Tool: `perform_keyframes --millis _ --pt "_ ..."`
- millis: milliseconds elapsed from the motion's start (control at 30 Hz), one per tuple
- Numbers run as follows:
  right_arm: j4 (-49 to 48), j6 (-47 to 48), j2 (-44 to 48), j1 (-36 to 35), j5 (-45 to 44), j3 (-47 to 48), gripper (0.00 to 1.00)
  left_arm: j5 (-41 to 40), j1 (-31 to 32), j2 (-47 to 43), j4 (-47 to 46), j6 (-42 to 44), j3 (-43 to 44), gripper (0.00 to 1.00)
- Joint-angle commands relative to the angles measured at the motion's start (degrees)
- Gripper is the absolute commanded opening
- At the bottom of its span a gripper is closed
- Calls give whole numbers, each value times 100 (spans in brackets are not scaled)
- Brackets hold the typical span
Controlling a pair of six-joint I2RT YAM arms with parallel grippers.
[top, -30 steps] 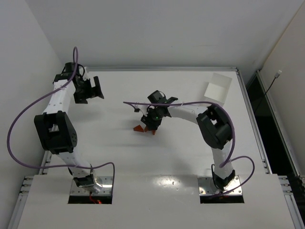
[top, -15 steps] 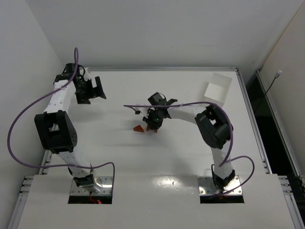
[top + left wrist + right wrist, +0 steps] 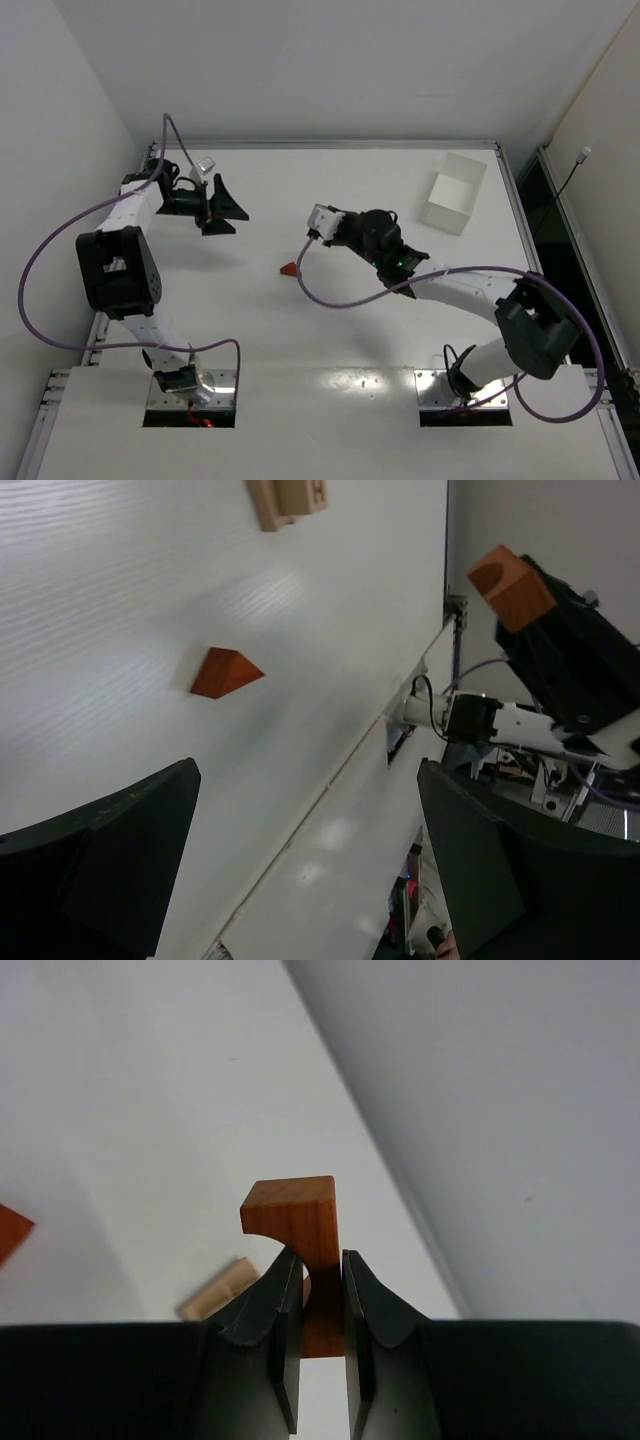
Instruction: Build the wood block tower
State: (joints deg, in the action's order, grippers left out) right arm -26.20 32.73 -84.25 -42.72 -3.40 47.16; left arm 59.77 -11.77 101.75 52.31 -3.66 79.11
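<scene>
The right tool (image 3: 320, 1256) is clamping the reddish-orange notched wooden block (image 3: 290, 1210) by its flat sides, holding it clear above the middle of the white worktop (image 3: 350, 340), where the orange wooden wedge (image 3: 289, 268) is lying. The left tool (image 3: 308, 770) is gaping wide near the left edge. This light, rigid, smooth wood is asking for a square grip on flat faces.

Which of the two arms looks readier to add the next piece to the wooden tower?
Right. The right tool is shut on a reddish-orange notched wooden block, held above the table. The left tool stands open and empty; it would probably first have to fetch the orange wooden wedge.
</scene>
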Motion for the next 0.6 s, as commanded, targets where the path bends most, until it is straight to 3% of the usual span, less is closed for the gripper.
perform_keyframes --millis 0,100,200,300,433,567 --pt "-2334 1337 118 -131 58 -994 0 800 455 -182 -20 278 306 88" --pt "-3599 2041 119 -236 741 -1742 0 353 868 -392 -20 330 622 81" --pt "-3796 2464 224 -237 1191 -1973 0 -209 1097 -542 -20 550 955 69" --pt "-4226 3069 286 -237 1989 -2289 0 -1252 1501 -840 -20 954 1019 68" --pt "-5192 3661 14 -290 2282 -2650 0 -1852 2203 -1078 130 1543 1071 61" --pt "-5299 4109 -136 -526 2125 -2703 0 -2276 2617 -1298 -19 1658 1019 59"
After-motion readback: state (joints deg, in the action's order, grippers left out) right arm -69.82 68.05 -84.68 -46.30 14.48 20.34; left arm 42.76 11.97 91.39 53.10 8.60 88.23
